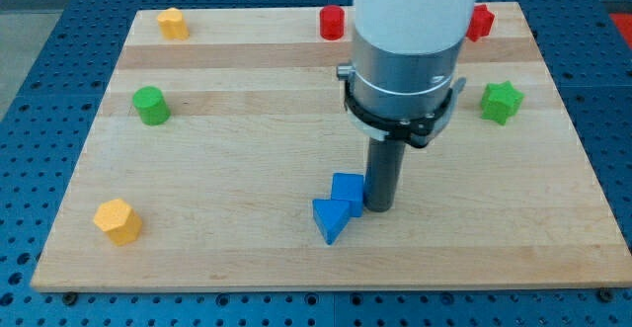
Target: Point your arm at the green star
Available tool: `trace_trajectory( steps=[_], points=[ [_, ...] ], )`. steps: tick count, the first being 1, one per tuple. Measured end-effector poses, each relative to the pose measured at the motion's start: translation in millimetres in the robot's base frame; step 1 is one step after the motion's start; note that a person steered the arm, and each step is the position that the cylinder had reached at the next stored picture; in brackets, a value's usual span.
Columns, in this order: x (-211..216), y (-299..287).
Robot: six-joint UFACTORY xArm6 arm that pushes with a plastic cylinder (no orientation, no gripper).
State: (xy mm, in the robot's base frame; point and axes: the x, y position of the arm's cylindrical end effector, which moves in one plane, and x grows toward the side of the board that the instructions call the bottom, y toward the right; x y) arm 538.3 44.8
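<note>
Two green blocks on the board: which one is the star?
The green star at the view's right edge, with pointed arms. The green block on the view's left is a rounded cylinder. My tip sits by the blue blocks.

You have one view only: it looks down at a slant from the near edge of the bench, close enough to hold almost the whole board.

Board showing pale wood with lighter and darker bands, lying over a blue perforated surface. Green star and green cylinder reading bright green; two yellow blocks; two red blocks; two blue blocks. Rod showing dark, my tip included.
</note>
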Motion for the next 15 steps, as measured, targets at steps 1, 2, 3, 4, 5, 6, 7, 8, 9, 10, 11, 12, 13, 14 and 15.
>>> trace_trajectory(
  steps=[1,2,3,4,5,6,7,8,9,10,11,12,13,14,15],
  points=[
    [0.0,-4.6],
    [0.0,-3.4],
    [0.0,-2.3],
    [0.0,-0.6],
    [0.0,5.5],
    [0.0,8.8],
    [-0.5,9.7],
    [-20.3,11.2],
    [-54.8,12.9],
    [-63.3,38.4],
    [-63.3,88.1],
    [-67.6,136.1],
    [-80.6,180.1],
    [-91.1,211.7],
    [-108.0,217.6]
  ],
)
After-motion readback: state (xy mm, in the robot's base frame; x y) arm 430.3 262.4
